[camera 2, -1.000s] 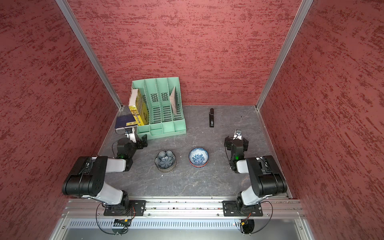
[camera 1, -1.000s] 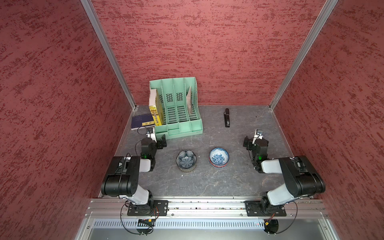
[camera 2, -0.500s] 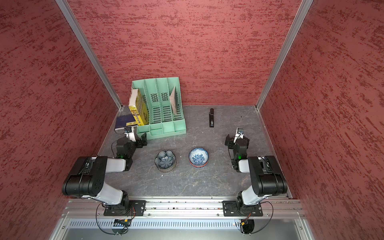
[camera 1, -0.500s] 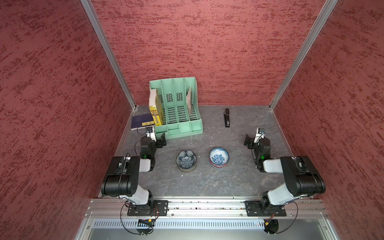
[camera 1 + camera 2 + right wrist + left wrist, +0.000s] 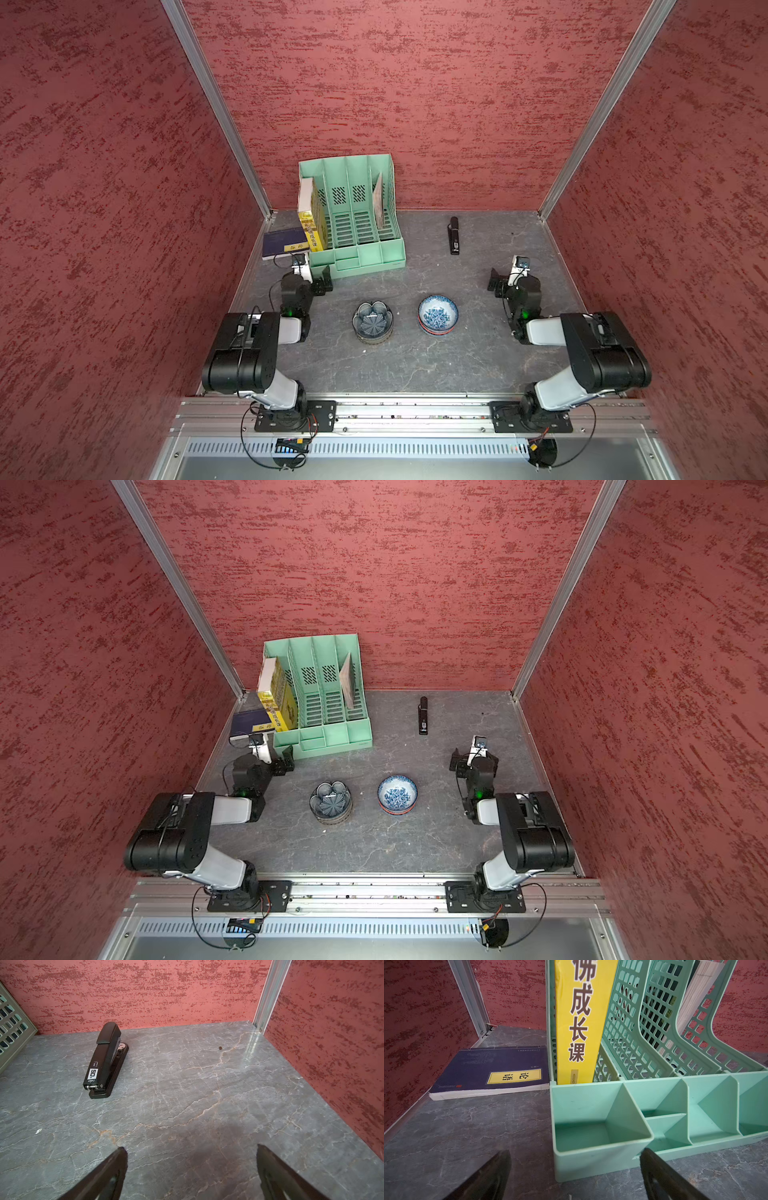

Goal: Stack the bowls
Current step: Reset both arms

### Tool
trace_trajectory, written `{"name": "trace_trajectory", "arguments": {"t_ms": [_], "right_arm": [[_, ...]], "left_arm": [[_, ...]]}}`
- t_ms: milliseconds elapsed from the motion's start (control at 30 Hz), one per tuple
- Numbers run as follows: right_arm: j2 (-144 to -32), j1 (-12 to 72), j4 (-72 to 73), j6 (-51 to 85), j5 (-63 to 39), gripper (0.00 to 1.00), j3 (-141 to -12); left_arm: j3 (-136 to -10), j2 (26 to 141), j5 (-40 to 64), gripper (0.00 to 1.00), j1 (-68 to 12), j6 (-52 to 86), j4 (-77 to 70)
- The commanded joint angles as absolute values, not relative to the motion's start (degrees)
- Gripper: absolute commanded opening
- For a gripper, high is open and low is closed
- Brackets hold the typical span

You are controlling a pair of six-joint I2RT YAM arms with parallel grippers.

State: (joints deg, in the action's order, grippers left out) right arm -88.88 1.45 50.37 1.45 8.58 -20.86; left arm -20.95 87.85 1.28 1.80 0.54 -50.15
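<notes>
Almost nothing has moved: the right end effector has turned a little, and the bowls (image 5: 331, 803) lie where they were. Both end effectors are released and empty. In the wrist views the jaws of the left end effector (image 5: 575, 1152) and of the right end effector (image 5: 190, 1149) stand wide apart with nothing between them.

The bowls sit on the surface (image 5: 415, 365) as two nested piles between the arms. The petal-topped stack (image 5: 372, 322) is nearer the left end effector (image 5: 323, 279), inward of it and back toward the robot's base. The floral-topped stack (image 5: 437, 316) lies likewise inward of the right end effector (image 5: 495, 279). Neither pile is touched.

The left end effector faces the front corner of the green organizer (image 5: 591, 1159), just beside it. The right one looks over bare surface, the stapler (image 5: 106, 1057) well ahead of it.

No loose bowl shows, so most of the stacking looks done. If a single pile is wanted, one stack must be set into the other. How many bowls each holds cannot be told.
</notes>
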Motion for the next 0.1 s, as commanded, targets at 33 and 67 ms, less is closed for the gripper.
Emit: {"name": "trace_trajectory", "arguments": {"t_ms": [33,67], "right_arm": [[-88.1,1.6,52.6,0.9,7.8,0.99,-21.6],[-88.1,1.6,52.7,1.0,7.7,0.99,-21.5]], "left_arm": [[-21.7,87.8,1.2,1.0,1.6,-0.3,-51.2],[-21.6,87.8,1.3,1.0,1.7,-0.3,-51.2]]}}
